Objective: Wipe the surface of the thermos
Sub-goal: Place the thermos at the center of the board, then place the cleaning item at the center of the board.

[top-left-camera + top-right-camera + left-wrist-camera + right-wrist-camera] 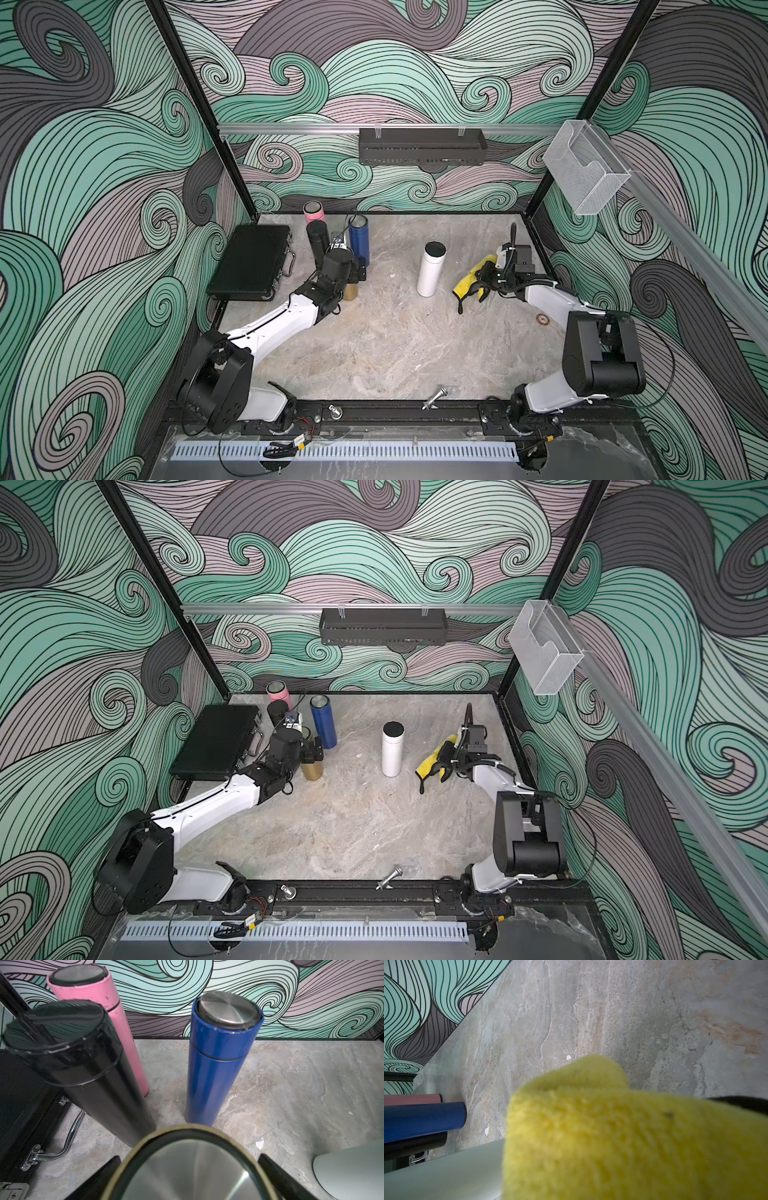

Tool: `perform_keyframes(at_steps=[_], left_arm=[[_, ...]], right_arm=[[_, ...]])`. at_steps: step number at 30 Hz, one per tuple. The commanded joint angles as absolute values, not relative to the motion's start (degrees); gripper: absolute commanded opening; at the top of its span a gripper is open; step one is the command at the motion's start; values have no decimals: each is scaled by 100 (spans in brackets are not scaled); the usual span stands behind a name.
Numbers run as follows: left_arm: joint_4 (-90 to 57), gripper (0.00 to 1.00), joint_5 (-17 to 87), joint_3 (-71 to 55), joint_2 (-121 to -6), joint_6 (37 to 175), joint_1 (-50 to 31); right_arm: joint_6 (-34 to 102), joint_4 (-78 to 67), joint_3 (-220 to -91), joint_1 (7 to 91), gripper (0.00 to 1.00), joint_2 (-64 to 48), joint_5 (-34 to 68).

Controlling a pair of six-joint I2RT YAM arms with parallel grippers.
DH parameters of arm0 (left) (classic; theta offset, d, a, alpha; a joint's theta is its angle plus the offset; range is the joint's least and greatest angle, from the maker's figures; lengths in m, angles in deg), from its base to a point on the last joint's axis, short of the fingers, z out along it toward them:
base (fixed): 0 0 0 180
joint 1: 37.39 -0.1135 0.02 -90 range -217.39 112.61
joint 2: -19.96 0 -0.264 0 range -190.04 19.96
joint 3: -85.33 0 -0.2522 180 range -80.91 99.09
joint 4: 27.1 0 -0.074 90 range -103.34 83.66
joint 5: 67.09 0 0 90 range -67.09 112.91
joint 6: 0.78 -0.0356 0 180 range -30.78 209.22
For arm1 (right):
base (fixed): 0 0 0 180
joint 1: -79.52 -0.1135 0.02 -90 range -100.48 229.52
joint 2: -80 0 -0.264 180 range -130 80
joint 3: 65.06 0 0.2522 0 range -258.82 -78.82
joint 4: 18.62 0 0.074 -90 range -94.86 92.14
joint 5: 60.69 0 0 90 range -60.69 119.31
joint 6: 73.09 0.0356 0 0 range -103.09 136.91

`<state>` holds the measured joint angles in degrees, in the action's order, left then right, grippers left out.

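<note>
A gold thermos (pixel 351 291) (pixel 311 769) with a steel lid (pixel 193 1167) stands upright at the left. My left gripper (pixel 353 270) (pixel 189 1157) is around its top, open, with one black finger (pixel 270 1165) on each side. A white thermos (pixel 430 272) (pixel 392 750) with a black cap stands upright in the middle, and nothing touches it. To its right, my right gripper (pixel 484 280) (pixel 444 762) is shut on a yellow cloth (pixel 471 278) (pixel 612 1136). The cloth hangs just above the table and hides the jaws in the right wrist view.
Behind the gold thermos stand a blue thermos (pixel 359 241), a black thermos (pixel 318 241) and a pink thermos (pixel 313 212), close together. A black case (pixel 251 262) lies at the left wall. A small ring (pixel 541 319) lies on the marble table, and a metal bolt (pixel 434 398) sits on the black rail at its front edge.
</note>
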<state>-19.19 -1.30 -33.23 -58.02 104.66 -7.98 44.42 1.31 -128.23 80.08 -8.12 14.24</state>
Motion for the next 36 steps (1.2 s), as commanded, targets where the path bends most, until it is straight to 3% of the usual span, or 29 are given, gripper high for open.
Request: perform_keyframes(at_steps=[1,16,19,21,27,34,36], left_arm=[[-1965,99,-241,-3275,-5562,10364,-760],[317,99,-781,-1799,-4293,11051,-714],[544,99,224,-1425,-4220,10840,-705],[1065,99,687,-981,-4356,10939,-670],[1134,99,550,-781,-4456,10383,149],[408,99,1374,-1060,-4741,10665,286],[189,99,1496,-1139,-4841,10715,302]], right_arm=[[4483,32,-12801,8003,0,-727,1383],[4445,354,-12977,8005,0,-870,1532],[4451,414,-13025,8001,20,-1040,1583],[4506,344,-12989,8005,26,-1094,1586],[4587,399,-13000,8002,48,-1187,1641],[4453,1511,-13344,7891,84,-891,1997],[4383,2049,-13475,7752,90,-788,2292]])
